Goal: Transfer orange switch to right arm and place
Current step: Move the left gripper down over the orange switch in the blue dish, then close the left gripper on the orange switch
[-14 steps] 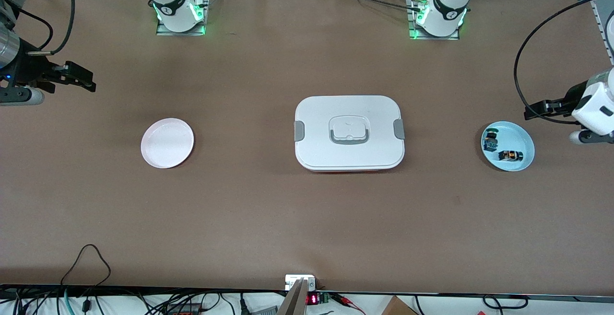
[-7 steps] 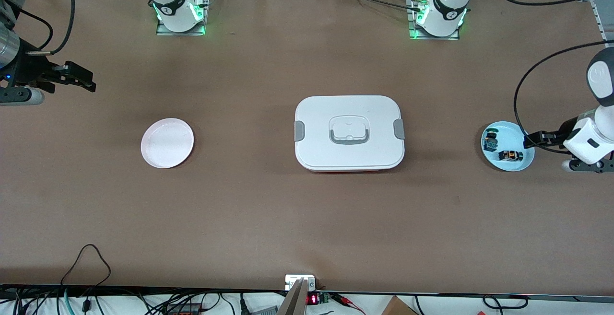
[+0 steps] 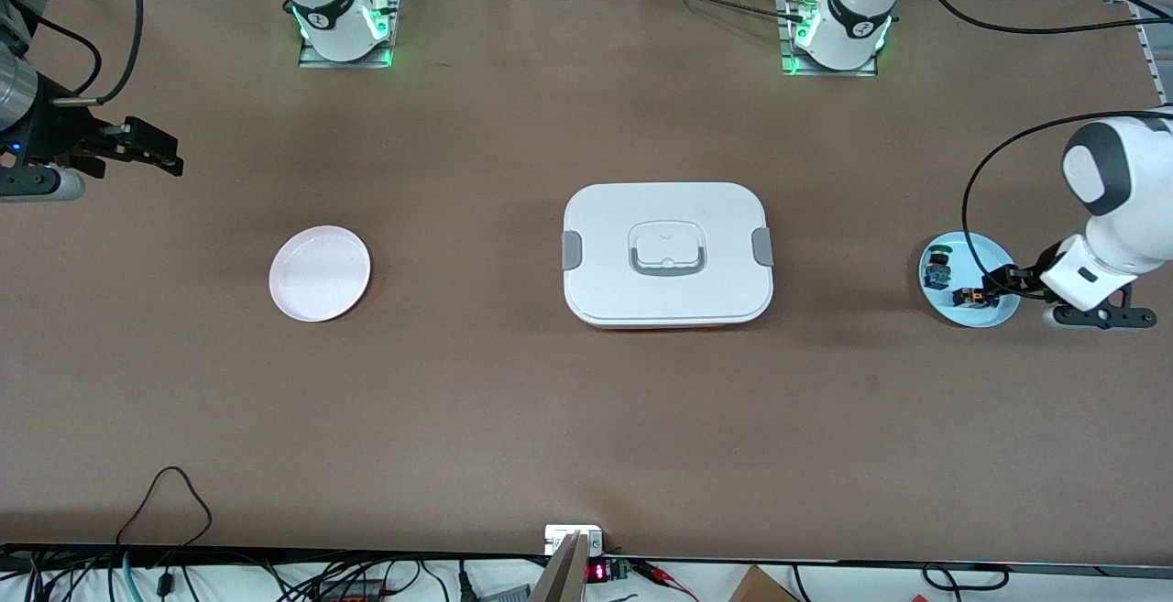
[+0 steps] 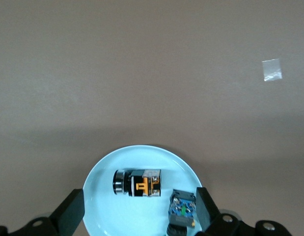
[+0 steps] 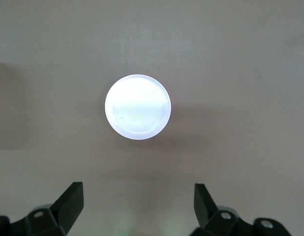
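Note:
The orange switch [image 3: 970, 297] lies on its side in a light blue plate [image 3: 967, 252] at the left arm's end of the table. In the left wrist view it shows as a black cylinder with an orange band [image 4: 137, 183]. A blue-bodied, green-capped switch [image 3: 937, 269] lies beside it in the plate [image 4: 100, 196]. My left gripper [image 3: 994, 289] is open over the plate's edge, touching neither switch; it also shows in the left wrist view [image 4: 137, 216]. My right gripper [image 3: 137, 148] waits open and empty at the right arm's end of the table.
A white lidded box [image 3: 667, 254] with grey latches sits at the table's middle. A pale pink plate [image 3: 320, 273] lies toward the right arm's end; it shows in the right wrist view [image 5: 137, 106]. Cables run along the table's front edge.
My left arm has swung toward the front camera and lowered, bringing its open gripper from beside the blue plate to over its edge. The right arm has not moved.

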Robot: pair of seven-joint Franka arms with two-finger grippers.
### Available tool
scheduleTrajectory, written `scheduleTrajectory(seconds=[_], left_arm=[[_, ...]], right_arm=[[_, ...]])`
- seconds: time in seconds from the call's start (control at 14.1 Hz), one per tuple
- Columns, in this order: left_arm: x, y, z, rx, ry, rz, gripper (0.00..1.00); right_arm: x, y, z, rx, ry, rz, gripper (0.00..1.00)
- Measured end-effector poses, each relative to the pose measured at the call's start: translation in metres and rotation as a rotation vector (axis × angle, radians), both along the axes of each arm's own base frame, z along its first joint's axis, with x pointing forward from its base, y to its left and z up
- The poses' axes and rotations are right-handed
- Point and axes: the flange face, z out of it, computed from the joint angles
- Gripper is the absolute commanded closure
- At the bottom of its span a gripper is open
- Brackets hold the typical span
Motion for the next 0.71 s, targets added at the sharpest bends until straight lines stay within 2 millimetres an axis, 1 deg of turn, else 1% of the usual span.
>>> scheduleTrajectory(seconds=[0.14,0.35,0.57,0.71], left_arm=[[-0.008,0.001,-0.021,0.005,-0.030,-0.005,0.00],[-0.010,0.004,-0.048,0.011,-0.054,-0.016,0.00],[-0.014,0.011,-0.065,0.006,-0.034,-0.008,0.00],[-0.016,0.016,-0.071,0.004,-0.025,-0.006,0.00]], right_arm=[[0.000,0.000,0.000,0.000,0.000,0.000,0.00],[0.000,0.000,0.000,0.000,0.000,0.000,0.00],[0.000,0.000,0.000,0.000,0.000,0.000,0.00],[0.000,0.000,0.000,0.000,0.000,0.000,0.00]])
